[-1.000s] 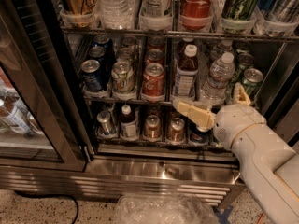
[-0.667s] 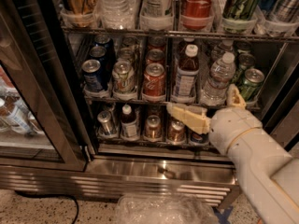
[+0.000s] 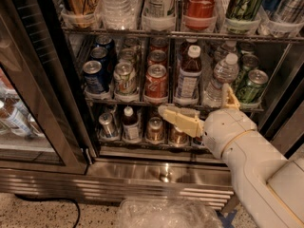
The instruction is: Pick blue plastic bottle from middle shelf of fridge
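My gripper point(image 3: 195, 100), jaws wide apart, hangs right of centre, with the upright dark bottle point(image 3: 188, 76) just above, slightly left

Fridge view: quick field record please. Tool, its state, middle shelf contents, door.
tool: at the front edge of the middle shelf, right of centre, just below the dark bottle and clear bottle
tool state: open, holding nothing
middle shelf: cans at left, the two bottles right of them, more cans far right
door: swung open at left
arm: enters from lower right
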`<state>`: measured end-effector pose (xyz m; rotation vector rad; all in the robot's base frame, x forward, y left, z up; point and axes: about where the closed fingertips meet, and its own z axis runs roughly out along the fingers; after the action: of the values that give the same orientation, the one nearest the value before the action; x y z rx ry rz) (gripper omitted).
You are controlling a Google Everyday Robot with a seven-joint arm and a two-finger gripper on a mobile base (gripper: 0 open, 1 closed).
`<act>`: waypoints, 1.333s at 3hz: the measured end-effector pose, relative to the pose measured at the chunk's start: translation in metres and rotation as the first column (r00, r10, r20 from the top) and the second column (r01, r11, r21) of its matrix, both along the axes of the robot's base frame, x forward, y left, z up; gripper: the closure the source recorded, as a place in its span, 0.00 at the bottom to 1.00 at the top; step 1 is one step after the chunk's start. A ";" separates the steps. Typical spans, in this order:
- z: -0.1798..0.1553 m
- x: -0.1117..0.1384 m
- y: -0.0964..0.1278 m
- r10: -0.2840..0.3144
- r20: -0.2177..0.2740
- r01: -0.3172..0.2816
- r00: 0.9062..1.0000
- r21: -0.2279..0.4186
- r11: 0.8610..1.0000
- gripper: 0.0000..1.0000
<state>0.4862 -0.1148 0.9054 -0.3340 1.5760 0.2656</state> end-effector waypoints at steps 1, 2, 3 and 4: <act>-0.004 0.008 0.001 -0.016 -0.010 0.016 1.000 0.014 1.000 0.00; -0.013 0.017 0.030 -0.001 -0.031 0.004 1.000 0.106 0.994 0.00; -0.027 0.027 0.012 -0.062 -0.064 0.072 0.996 0.170 0.983 0.00; -0.029 0.035 0.012 -0.104 -0.046 0.109 0.993 0.128 0.986 0.00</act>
<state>0.5213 -0.1026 0.8766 -0.1429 1.6013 0.2917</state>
